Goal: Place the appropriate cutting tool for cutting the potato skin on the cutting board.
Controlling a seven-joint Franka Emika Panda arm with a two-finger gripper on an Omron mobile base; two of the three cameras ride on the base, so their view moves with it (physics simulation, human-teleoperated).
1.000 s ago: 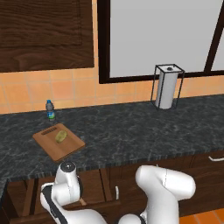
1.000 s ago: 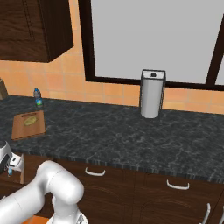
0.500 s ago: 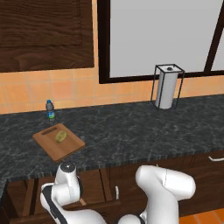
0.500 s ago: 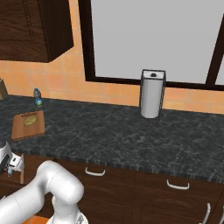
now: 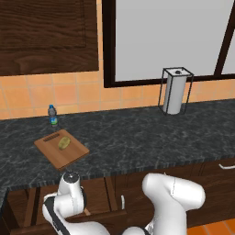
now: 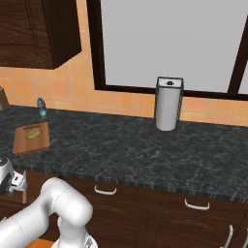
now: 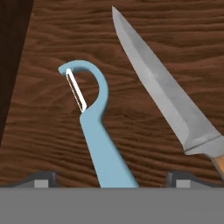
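In the hand view the peeler (image 7: 98, 131) lies on the wooden floor of a drawer (image 7: 52, 144), its light-blue handle pointing toward me and its curved head with the silvery blade away from me. My gripper (image 7: 111, 180) is open, one fingertip on each side of the handle's near end, with nothing held. On the counter the reddish-brown cutting board (image 5: 69, 155) (image 6: 26, 144) lies at the left, and the small potato (image 5: 64, 143) (image 6: 33, 133) rests on it. My arm bends down from the base into the open drawer (image 5: 92, 220) under the board.
A long knife (image 7: 162, 92) with a silver blade and brown handle lies just to the right of the peeler in the hand view. On the counter, a small water bottle (image 5: 53, 114) stands behind the board and a paper towel holder (image 5: 175, 91) stands at the back right.
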